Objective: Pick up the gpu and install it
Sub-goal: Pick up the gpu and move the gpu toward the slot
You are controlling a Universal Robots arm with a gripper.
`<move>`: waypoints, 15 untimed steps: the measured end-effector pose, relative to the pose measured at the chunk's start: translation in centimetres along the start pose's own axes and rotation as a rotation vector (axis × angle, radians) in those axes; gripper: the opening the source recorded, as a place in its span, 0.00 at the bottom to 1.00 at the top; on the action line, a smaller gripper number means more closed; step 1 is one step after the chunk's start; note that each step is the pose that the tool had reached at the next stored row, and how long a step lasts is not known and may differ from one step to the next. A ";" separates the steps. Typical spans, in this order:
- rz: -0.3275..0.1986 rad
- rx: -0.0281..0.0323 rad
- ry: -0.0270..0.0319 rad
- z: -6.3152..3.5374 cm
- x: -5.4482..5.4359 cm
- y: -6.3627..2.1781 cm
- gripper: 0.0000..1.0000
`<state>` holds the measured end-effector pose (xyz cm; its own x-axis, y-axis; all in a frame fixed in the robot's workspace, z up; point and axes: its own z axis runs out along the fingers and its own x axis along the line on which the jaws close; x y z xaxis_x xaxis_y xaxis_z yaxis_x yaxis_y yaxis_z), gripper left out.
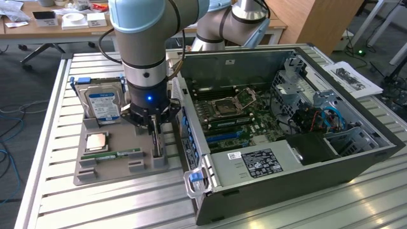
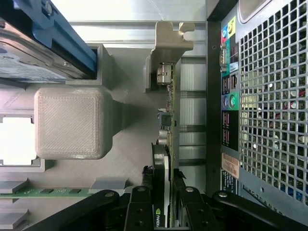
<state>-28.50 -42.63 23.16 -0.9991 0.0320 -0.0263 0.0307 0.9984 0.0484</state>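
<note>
Fingers pinch the gpu from both sides. The wrist view catches this edge-on, with the card's pale bracket at the far end and the computer case grille just beside it. The exterior view shows the wider layout: the gripper points straight down over the card. The card stands on edge in the grey tray, in the slot nearest the case, apart from the hard drive and memory stick.
</note>
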 end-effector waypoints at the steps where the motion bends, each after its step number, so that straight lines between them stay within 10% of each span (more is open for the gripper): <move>1: 0.000 0.0000 0.0000 0.00 0.0 0.00 0.27; 15: 0.000 0.0000 -0.0002 -4.34 -0.1 0.21 0.27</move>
<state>-28.50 -42.63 27.51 -0.9991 0.0320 -0.0264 0.0307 0.9984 0.0484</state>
